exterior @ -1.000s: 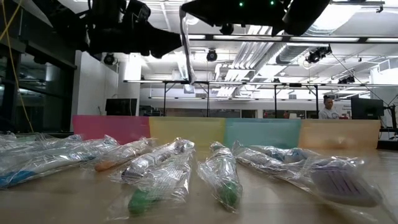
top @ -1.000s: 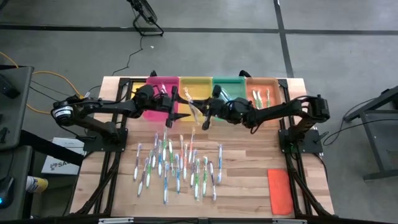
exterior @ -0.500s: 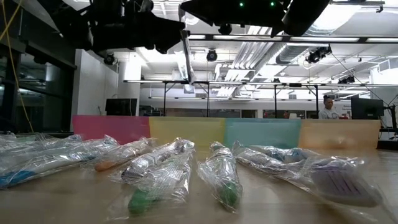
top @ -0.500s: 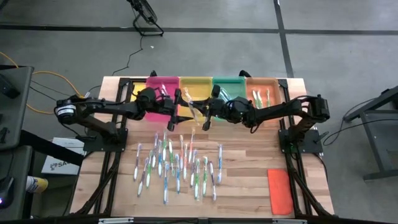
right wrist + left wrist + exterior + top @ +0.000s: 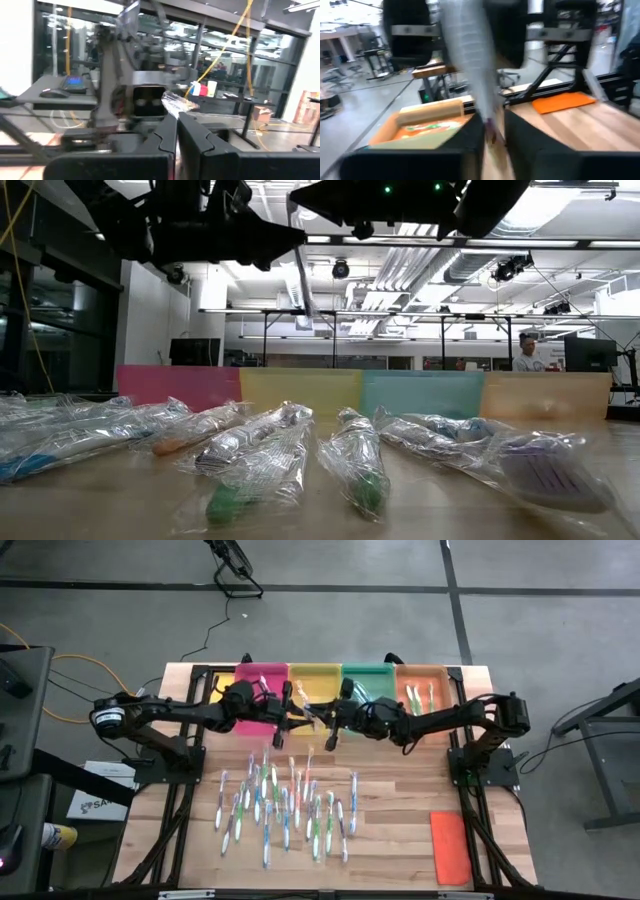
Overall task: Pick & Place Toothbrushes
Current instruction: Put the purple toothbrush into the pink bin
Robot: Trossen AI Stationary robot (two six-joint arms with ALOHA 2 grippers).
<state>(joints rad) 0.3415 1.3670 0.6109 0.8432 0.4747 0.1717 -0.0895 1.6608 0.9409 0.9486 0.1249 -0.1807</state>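
Above the counter [image 5: 400,800], in front of the yellow tray [image 5: 314,683], the right tool [image 5: 329,720] is clamped on a wrapped toothbrush [image 5: 314,717], seemingly handing it over. The left tool [image 5: 293,719] meets its other end, though I cannot tell its grip. The remaining toothbrushes [image 5: 285,808] lie well below; open air surrounds both arms.

Lab: exposed ceiling ducts [image 5: 420,255], workbenches [image 5: 60,95].
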